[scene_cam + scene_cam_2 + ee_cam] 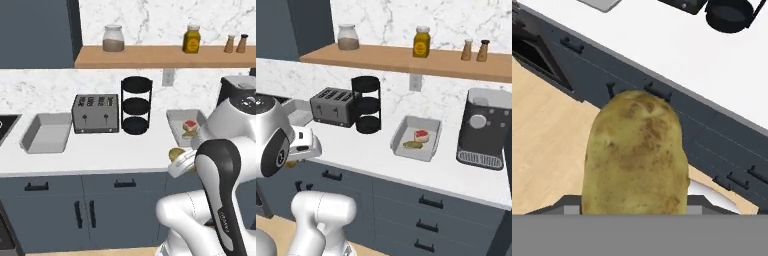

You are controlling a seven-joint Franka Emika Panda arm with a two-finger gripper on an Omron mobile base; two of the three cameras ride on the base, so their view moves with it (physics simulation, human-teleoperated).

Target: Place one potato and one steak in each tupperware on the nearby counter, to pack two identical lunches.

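The gripper was clamped on 1 potato, held out in front of the counter edge, above the cabinet fronts. Farther back on the counter, 1 tupperware held a steak and another potato; the second tupperware sat left of the toaster.

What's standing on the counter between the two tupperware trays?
In the left base view, a toaster and a black three-tier rack stand between the empty tupperware and the filled one.
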